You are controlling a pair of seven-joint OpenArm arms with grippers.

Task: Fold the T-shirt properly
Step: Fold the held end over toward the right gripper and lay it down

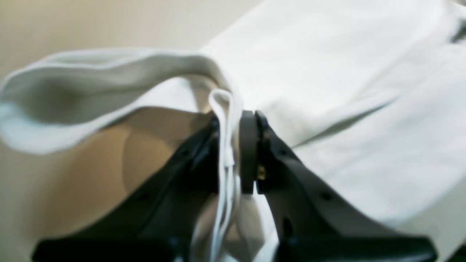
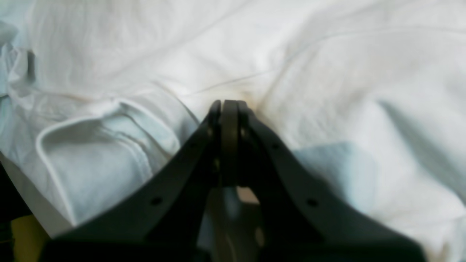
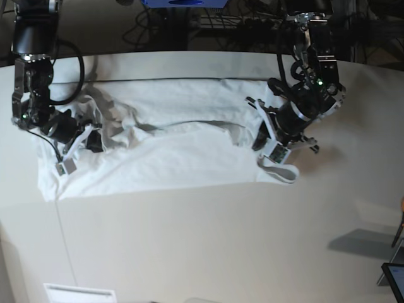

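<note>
1. The T-shirt (image 3: 183, 148) lies spread across the far half of the tabletop (image 3: 208, 246), its long axis running 9 to 3 o'clock in the base view, with a crumpled ridge through the middle and a flatter hem-side edge toward 6 o'clock.
2. The left pincer (image 1: 235, 153) is clamped on a thin hemmed fold of the T-shirt; in its wrist view the white edge passes straight between the dark pads, and a loop of cloth hangs lifted off toward 10 o'clock.
3. In the base view that pincer (image 3: 276, 146) sits at the shirt's 3 o'clock end, with a curl of fabric drooping below it.
4. The right pincer (image 2: 229, 145) has its jaws pressed together; its wrist view shows them over rumpled cloth, and whether any fabric is pinched between the tips cannot be told.
5. In the base view the right pincer (image 3: 71, 151) sits at the shirt's 9 o'clock end, over bunched fabric.
6. The relation that matters: each arm is at one end of the long axis, with the body of the shirt lying rumpled between them. The left arm is the one with a sure hold, so a fold would probably start from its end, carried toward 9 o'clock.
</note>
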